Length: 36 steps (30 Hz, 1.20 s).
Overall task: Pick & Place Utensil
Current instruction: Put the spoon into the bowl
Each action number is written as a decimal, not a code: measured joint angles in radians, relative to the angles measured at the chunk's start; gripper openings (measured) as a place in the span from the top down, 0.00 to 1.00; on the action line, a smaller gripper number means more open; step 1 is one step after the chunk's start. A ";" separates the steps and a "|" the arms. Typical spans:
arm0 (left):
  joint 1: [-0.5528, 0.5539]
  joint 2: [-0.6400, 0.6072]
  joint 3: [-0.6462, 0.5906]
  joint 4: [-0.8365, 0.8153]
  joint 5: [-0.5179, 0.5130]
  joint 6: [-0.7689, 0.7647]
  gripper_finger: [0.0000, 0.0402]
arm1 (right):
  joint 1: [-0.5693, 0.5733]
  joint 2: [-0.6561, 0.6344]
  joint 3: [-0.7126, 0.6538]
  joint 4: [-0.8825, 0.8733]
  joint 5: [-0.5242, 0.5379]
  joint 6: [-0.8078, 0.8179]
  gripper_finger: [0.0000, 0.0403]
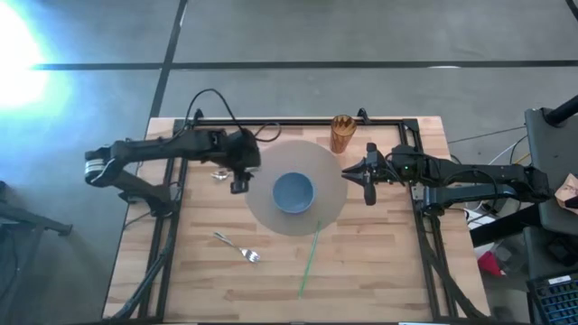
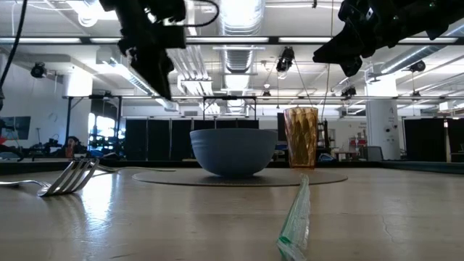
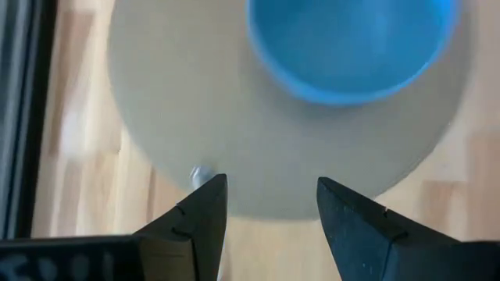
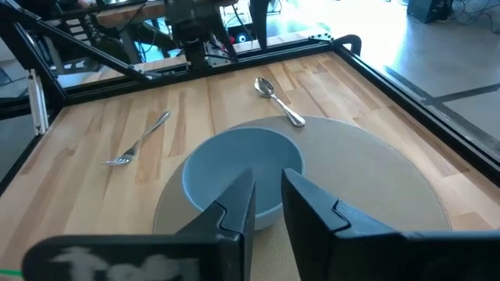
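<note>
- Left gripper [image 1: 238, 184] above the mat's [image 1: 330, 171] edge, fingers apart — ready, probably, to drop onto the spoon [image 4: 279, 101] just beside it.
- Right gripper [image 1: 368, 192] waiting across the bowl [image 1: 293, 192], fingers slightly apart, holding nothing.
- Fork [image 1: 237, 247] lying well apart, untouched.

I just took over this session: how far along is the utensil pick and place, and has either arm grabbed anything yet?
Nothing looks placed yet. The silver metal fork lies on the wooden table, the silver spoon rests at the round grey mat's edge, and the blue bowl is empty. The left tool hovers open above the mat's edge near the spoon; the right tool waits, holding nothing. Grasping and placing remain.
</note>
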 joint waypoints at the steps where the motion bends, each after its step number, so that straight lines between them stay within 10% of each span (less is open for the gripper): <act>1: 0.007 -0.009 -0.021 -0.002 -0.024 -0.009 0.53 | 0.000 0.000 0.000 0.000 0.000 0.000 0.85; 36: 0.235 0.239 -0.121 0.001 0.020 0.099 0.53 | 0.000 -0.001 -0.003 0.002 0.000 0.000 0.83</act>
